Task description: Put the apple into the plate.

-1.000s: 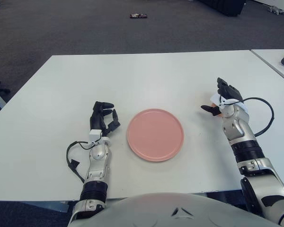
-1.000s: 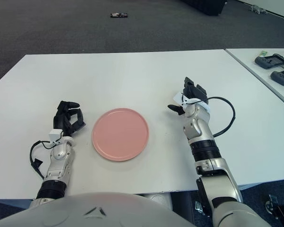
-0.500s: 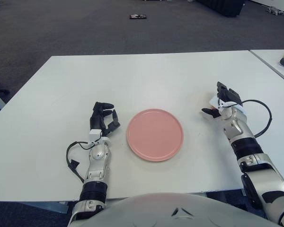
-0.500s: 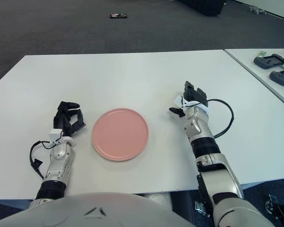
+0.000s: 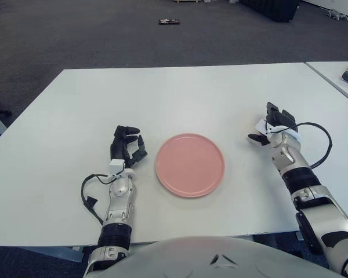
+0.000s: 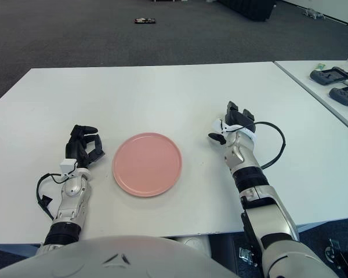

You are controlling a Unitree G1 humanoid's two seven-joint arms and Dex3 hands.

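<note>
The black fingers (image 5: pixel 276 117) of the right hand (image 5: pixel 272 130) point toward the far side, the thumb jutting left. Whether they grip anything cannot be told, and the apple cannot be made out in either view. This hand sits low over the table (image 5: pixel 162 95), well right of the pink plate (image 5: pixel 190 165). The left hand (image 5: pixel 126 148) rests just left of the plate, its fingers curled loosely on nothing. The plate lies bare between both hands.

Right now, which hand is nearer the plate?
Left. The left hand rests just beside the pink plate's left rim; the right hand sits farther off its right side.
</note>
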